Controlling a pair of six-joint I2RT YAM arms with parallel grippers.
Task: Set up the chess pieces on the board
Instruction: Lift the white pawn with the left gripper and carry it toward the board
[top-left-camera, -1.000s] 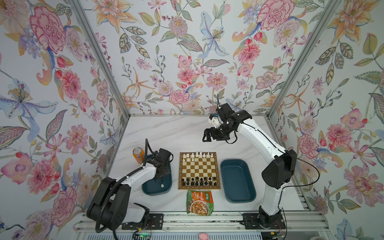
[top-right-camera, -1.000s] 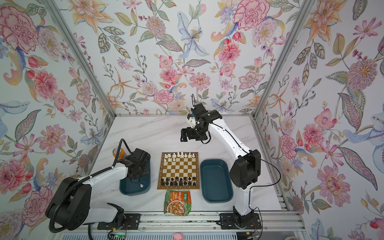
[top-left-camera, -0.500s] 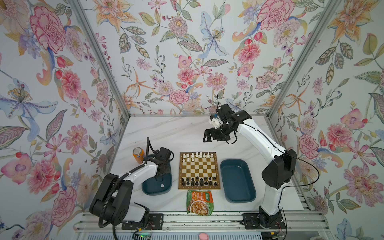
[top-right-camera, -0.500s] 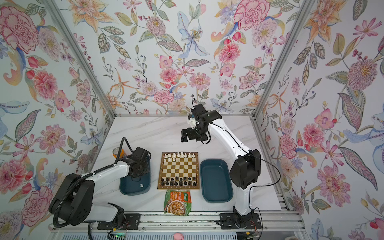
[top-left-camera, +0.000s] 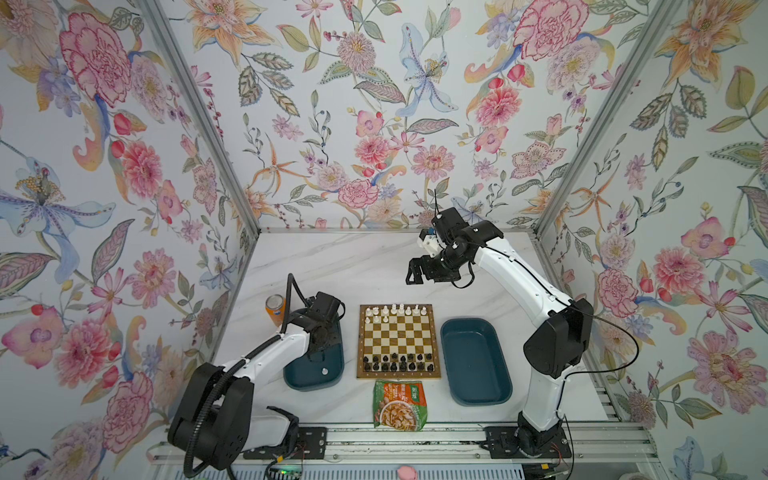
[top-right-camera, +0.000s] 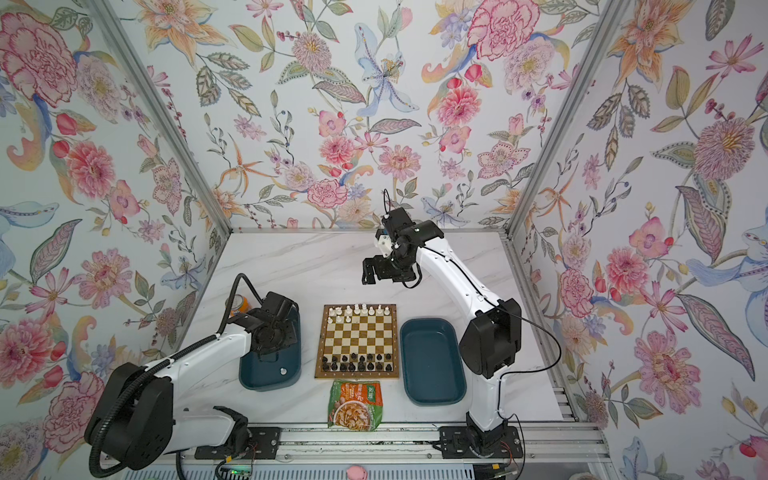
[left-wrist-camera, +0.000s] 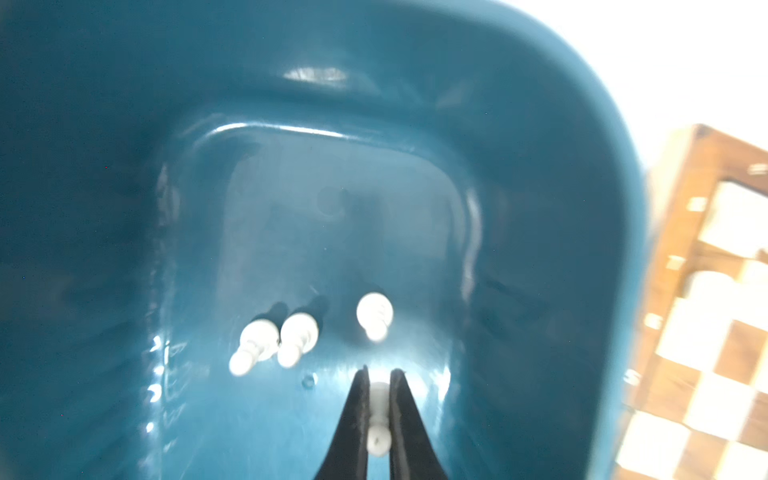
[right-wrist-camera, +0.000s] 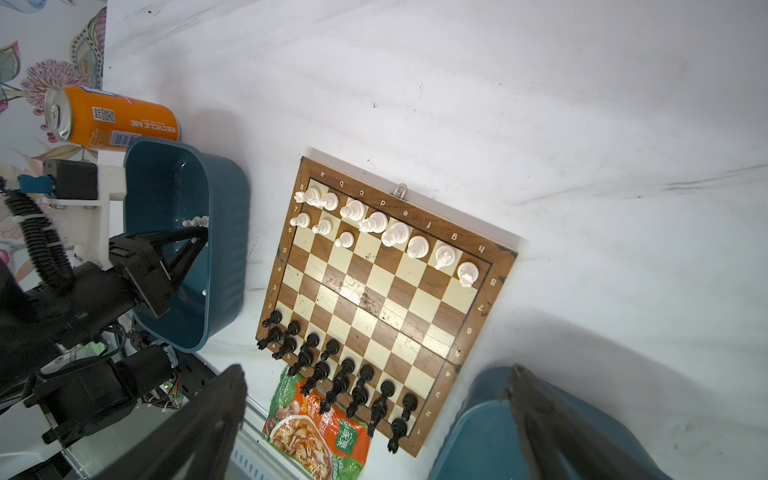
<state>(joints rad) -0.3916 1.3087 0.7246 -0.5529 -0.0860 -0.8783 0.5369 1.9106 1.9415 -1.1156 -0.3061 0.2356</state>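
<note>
Change: the left jaws, wider a second ago, are now pressed onto a pawn; the left arm (top-left-camera: 270, 353) is shifted slightly toward its tray; the right arm (top-left-camera: 511, 266) is unchanged.
Left jaws: pressed together on a white pawn (left-wrist-camera: 378, 419), which is pinched between the two black fingers (left-wrist-camera: 353, 415) low inside the left tray (left-wrist-camera: 540, 208); whether the pawn is lifted off the tray floor cannot be told.
Loose pawns: three white pawns are seen standing on the tray floor ahead of the jaws, two side by side (left-wrist-camera: 253, 347) (left-wrist-camera: 297, 338) and a third apart (left-wrist-camera: 374, 316); one more (top-left-camera: 324, 371) is seen at the tray's near end.
Right jaws: spread wide with nothing between them, held above the desk (top-left-camera: 332, 266) beyond the board's far edge.
Board (top-left-camera: 398, 340): set between the left tray and the right tray (top-left-camera: 473, 361), just beside both.
White pieces: a back row is stood along the far edge, with three white pawns (right-wrist-camera: 322, 226) in the next row.
Black pieces (top-left-camera: 398, 362): two rows are stood along the near edge.
Surroundings: an orange can (top-left-camera: 274, 309) is stood behind the left tray; a snack packet (top-left-camera: 399, 405) is laid just in front of the board.
</note>
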